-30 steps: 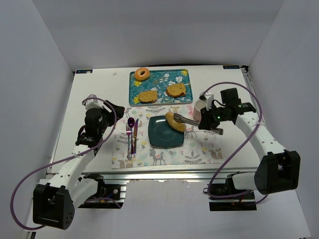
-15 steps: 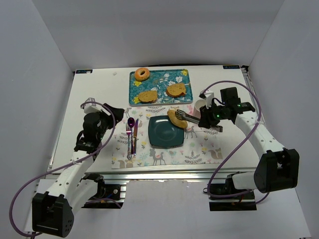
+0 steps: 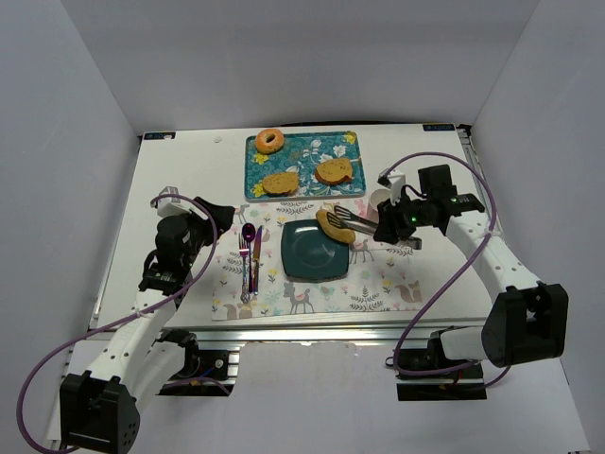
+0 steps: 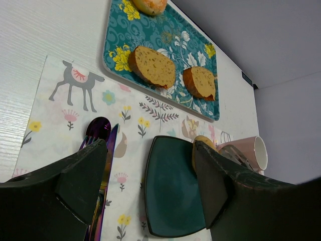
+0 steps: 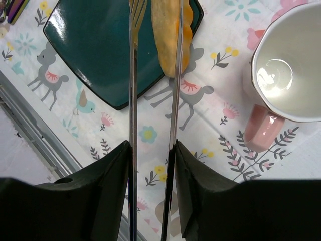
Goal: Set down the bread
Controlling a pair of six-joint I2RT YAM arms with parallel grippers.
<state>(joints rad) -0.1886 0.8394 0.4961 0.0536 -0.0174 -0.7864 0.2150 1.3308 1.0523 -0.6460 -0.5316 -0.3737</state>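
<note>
Golden bread (image 3: 333,225) lay on the far right edge of the teal plate (image 3: 302,257), at the tips of the tongs (image 3: 357,223). The right gripper (image 3: 383,227) clasped the tongs' handles. The left gripper (image 4: 150,160) gaped wide, well left of the plate.

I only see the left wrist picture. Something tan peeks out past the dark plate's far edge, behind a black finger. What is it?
Observer: A bread slice, over the plate corner and partly over the placemat.
Visitor: Is anything holding it?
Observer: Metal tongs reach to it, clamped in the jaws of the right gripper; one prong stands clear of the slice.
Visitor: And the orange thing cut off at the tray's top?
Observer: A ring-shaped bagel, on the far left corner of the tray.
</note>
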